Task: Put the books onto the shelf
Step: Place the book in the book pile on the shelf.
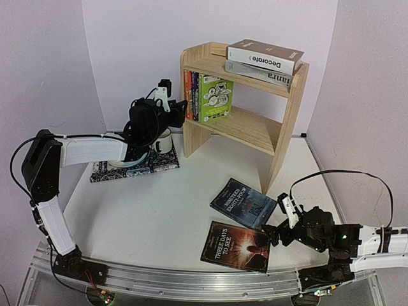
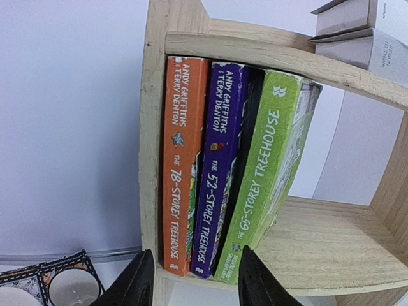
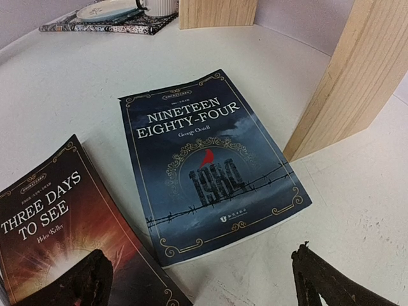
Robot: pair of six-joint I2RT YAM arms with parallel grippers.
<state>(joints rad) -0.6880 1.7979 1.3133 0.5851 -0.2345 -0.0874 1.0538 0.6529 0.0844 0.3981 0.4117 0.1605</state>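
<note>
Right gripper [image 3: 201, 278], jaws wide apart, above dark blue "Nineteen Eighty-Four" paperback [image 3: 210, 172], frame centre.
Likely light, bendy, slick; pinch spine edge. Left gripper [image 2: 191, 280] apart, empty.

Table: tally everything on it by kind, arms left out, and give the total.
Books: 7 (orange, purple, green, Decorate, grey, Nineteen Eighty-Four, Three Days to See)
Shelf: 1
Placemat: 1
Mug: 1
Plate: 1
Total: 11
</note>
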